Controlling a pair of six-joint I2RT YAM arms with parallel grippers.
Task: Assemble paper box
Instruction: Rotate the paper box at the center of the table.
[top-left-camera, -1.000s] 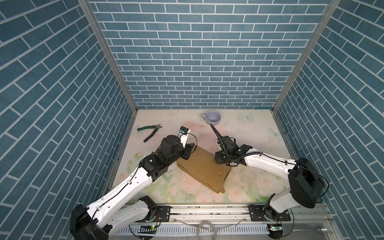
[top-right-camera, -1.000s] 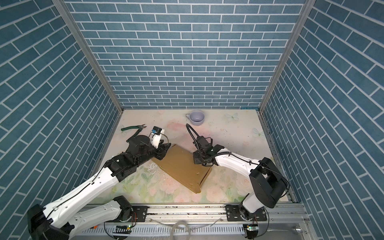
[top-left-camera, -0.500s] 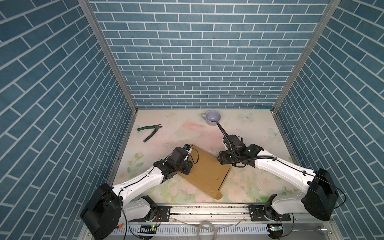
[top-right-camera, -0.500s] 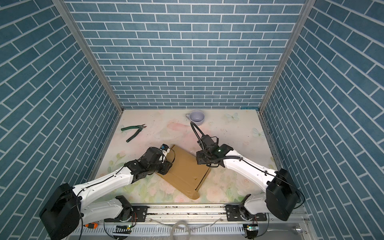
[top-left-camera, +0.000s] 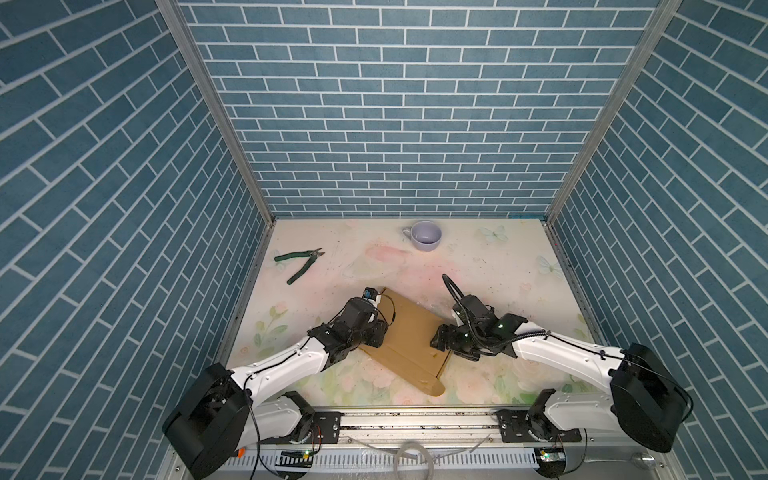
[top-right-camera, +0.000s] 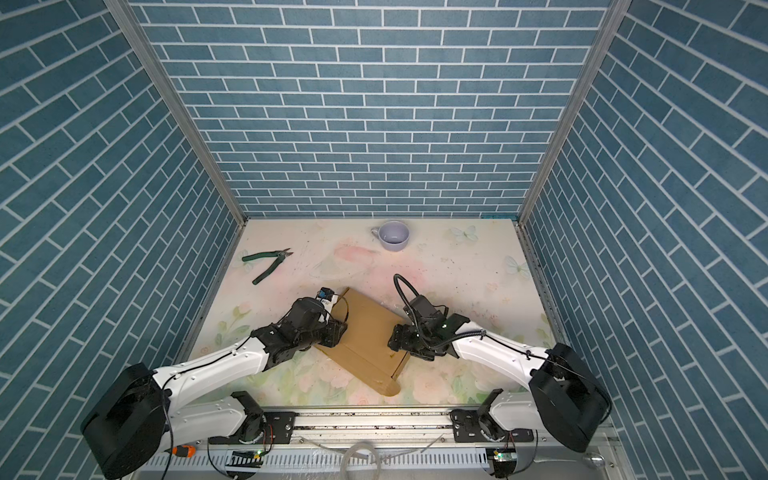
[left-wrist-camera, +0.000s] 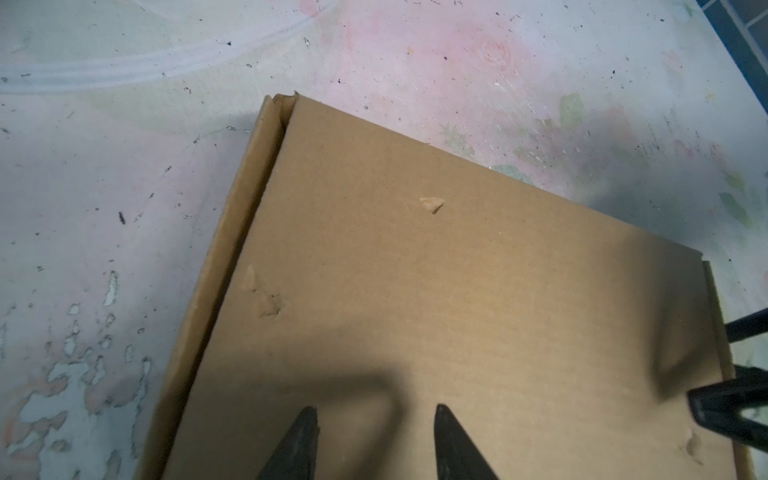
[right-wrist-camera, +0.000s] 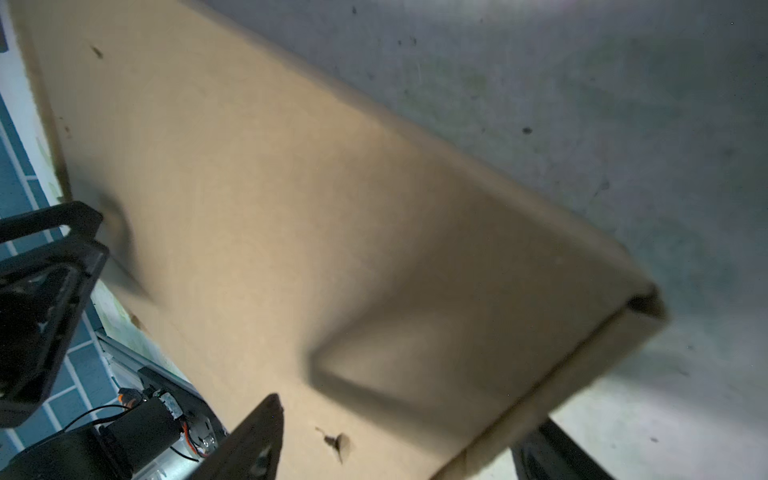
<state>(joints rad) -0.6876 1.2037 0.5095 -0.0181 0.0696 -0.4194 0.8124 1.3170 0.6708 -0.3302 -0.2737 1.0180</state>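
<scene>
The paper box (top-left-camera: 411, 328) (top-right-camera: 368, 328) is a flat, shallow brown cardboard box lying askew on the table's front middle. My left gripper (top-left-camera: 377, 332) (top-right-camera: 336, 331) is at its left edge. In the left wrist view this gripper (left-wrist-camera: 375, 413) is open, both fingertips over the box's top panel (left-wrist-camera: 415, 291) with nothing between them. My right gripper (top-left-camera: 439, 336) (top-right-camera: 394, 340) is at the box's right edge. In the blurred right wrist view it (right-wrist-camera: 403, 432) stands wide open, one finger over the top panel (right-wrist-camera: 291, 208), the other past the side wall.
A lilac cup (top-left-camera: 426, 236) (top-right-camera: 394, 236) stands at the back middle. Green-handled pliers (top-left-camera: 301, 264) (top-right-camera: 269, 264) lie at the back left. Blue brick walls close in three sides, and a metal rail (top-left-camera: 415, 415) runs along the front edge.
The right gripper has opened wide and shifted a little toward the front along the box's right edge. The left arm has lowered, its gripper coming forward along the left edge.
</scene>
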